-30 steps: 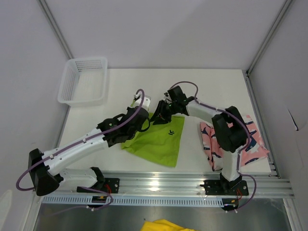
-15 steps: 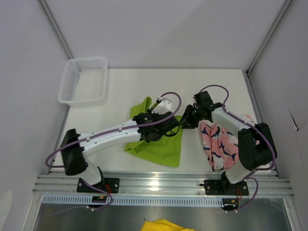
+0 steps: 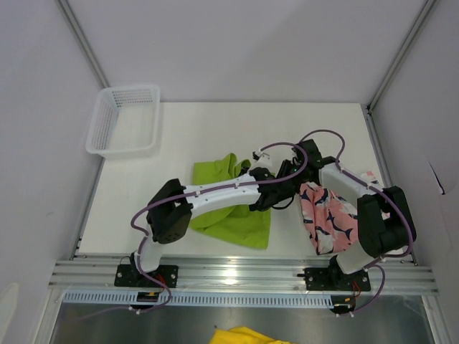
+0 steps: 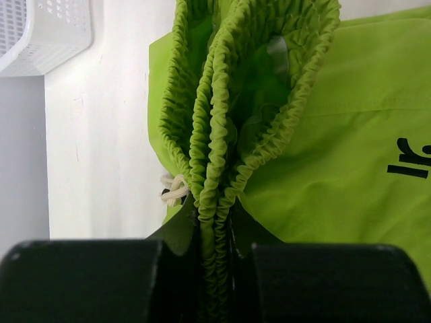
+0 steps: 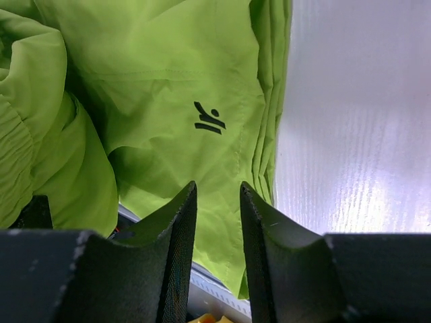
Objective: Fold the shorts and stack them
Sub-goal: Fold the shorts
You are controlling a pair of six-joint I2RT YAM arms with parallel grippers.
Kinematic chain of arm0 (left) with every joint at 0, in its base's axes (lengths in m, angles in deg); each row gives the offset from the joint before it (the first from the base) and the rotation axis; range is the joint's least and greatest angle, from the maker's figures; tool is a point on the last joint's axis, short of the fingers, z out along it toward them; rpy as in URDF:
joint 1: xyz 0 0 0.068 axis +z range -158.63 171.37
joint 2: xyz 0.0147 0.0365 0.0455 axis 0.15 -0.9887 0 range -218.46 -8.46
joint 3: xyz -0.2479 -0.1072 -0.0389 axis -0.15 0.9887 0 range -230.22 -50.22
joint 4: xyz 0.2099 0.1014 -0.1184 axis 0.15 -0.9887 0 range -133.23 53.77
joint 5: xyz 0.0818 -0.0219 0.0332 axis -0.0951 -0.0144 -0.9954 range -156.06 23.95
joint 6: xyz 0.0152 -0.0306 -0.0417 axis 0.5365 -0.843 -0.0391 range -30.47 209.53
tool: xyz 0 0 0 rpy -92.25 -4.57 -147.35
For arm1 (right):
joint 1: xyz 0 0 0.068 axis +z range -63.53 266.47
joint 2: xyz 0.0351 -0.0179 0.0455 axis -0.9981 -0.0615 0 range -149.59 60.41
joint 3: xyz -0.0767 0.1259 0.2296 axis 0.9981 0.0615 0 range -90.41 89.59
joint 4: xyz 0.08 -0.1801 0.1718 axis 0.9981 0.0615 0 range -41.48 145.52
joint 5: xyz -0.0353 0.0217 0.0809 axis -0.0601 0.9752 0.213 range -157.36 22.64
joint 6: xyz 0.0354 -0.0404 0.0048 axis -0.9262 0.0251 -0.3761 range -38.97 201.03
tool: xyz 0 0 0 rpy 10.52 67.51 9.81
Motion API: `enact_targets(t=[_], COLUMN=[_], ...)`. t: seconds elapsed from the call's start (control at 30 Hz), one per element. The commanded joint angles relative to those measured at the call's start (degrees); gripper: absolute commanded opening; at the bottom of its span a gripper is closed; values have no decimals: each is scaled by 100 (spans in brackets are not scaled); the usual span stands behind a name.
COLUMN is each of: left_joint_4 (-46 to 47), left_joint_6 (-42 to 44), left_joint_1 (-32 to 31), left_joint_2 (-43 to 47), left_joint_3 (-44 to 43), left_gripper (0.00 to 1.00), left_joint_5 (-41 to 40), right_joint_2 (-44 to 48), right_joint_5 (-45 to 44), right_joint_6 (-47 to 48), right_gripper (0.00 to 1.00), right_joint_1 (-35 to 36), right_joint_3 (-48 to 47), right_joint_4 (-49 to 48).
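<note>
Near the right edge of the bench the right arm hides part of the pink shorts; the waistband of the lime green shorts vanishes between the fingers of the left gripper; whether the right gripper pinches cloth is unclear; the basket is in full view.

Pretty clearly a robotics lab cell: white table boxed in by blank grey panels on aluminium posts, two arms bolted to a slotted aluminium rail along the table's near edge, a slotted cable duct just below that, and purple cabling looping off both arms.
</note>
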Motion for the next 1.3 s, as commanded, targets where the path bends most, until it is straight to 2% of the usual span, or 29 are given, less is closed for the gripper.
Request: enact_targets(t=[0.0,0.2,0.5,0.6,0.7,0.73,0.83,1.27], left_joint_4=[16,-1,-765,-915,-915,-915,-915,-880], left_joint_6=[-178,-274,-661,-723,-697,-688,-600,-301], left_joint_1=[-150,-369,-783,-879,-958,-985,-1055,-1460], left_joint_2=[180,383,32,-170,-337,-390,-548,-1251], left_joint_3=[-129,-32,-655,-840,-911,-980,-1121,-1947], left_gripper=[0,0,0,0,0,0,0,0], left_joint_5=[-88,-88,-448,-501,-501,-501,-492,-361], right_joint_2=[211,149,-526,-747,-993,-1080,-1151,-1380], right_joint_5=[52,158,378,282,80,1,-202,-115], right_joint_6=[152,143,126,143,117,108,99,143], right_gripper=[34,34,33,29,18,11,3,1], right_joint_1=[-109,-127,-118,-109,-74,-57,14,111], right_joint_3=[108,222,134,-6,-42,-50,-86,-156], right_joint_4=[-108,-292,-661,-627,-600,-591,-538,-547])
